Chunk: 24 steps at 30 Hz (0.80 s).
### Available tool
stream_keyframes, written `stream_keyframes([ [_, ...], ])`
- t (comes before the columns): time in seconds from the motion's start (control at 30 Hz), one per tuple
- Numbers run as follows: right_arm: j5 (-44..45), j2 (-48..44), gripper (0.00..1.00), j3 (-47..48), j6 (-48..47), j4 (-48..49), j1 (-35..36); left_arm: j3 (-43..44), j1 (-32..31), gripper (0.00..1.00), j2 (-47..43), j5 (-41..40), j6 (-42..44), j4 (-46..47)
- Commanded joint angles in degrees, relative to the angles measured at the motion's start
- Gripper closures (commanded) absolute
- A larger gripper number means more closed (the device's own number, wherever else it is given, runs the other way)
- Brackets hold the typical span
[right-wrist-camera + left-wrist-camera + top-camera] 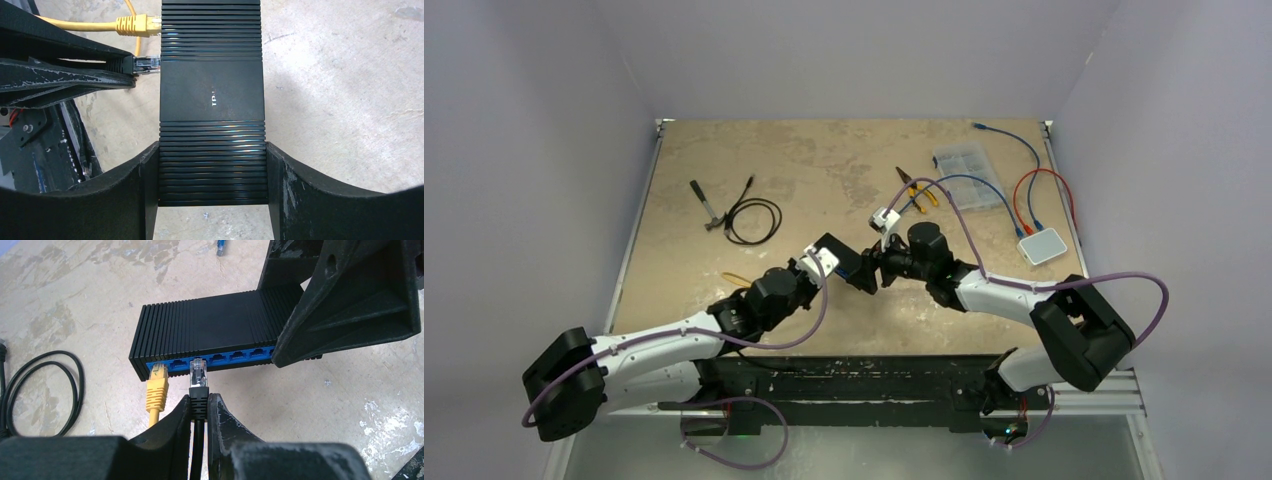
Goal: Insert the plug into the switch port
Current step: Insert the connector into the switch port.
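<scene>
Left wrist view: the left gripper (199,402) is pinched narrow on the black boot of the plug (198,371), with the cable running back between its fingers. The plug's clear tip sits at the mouth of the third port from the left on the switch (200,325), and most of the clear body is outside the blue face. A yellow plug (157,385) is seated two ports away from it, on the left. The right gripper (212,175) stands wide, clamped across the switch's front and back at the end away from the yellow plug. The switch is held above the table (824,150), and from above both grippers meet over it near the front edge. A coiled black cable (754,220) lies well apart to the left, a white box (1042,245) to the right
</scene>
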Motion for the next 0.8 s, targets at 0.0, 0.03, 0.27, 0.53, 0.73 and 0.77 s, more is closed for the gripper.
stream_keyframes([
  [0.0, -4.5, -1.3, 1.00, 0.4, 0.1, 4.6, 0.6, 3.6, -0.1, 1.00, 3.1, 3.8, 1.4, 2.4],
  [0.03, -4.4, -1.3, 1.00, 0.4, -0.1, 4.5, 0.7, 4.3, -0.2, 1.00, 3.9, 3.8, 1.5, 1.9],
  [0.27, -4.0, -1.3, 1.00, 0.5, -1.0, 4.1, 0.7, 7.1, -0.2, 1.00, 4.9, 3.1, 4.3, -1.0],
  [0.53, -3.6, -1.2, 1.00, 0.4, -0.6, 4.4, 0.6, 6.7, -0.3, 1.00, 4.0, 6.3, 5.8, -0.7],
  [0.73, -3.2, -1.2, 1.00, 0.2, -0.3, 4.5, 0.6, 4.9, -0.3, 1.00, 3.6, 7.8, 2.2, 2.5],
  [0.77, -3.2, -1.2, 1.00, 0.3, -0.3, 4.5, 0.7, 5.1, -0.3, 1.00, 3.8, 6.9, 1.7, 1.9],
])
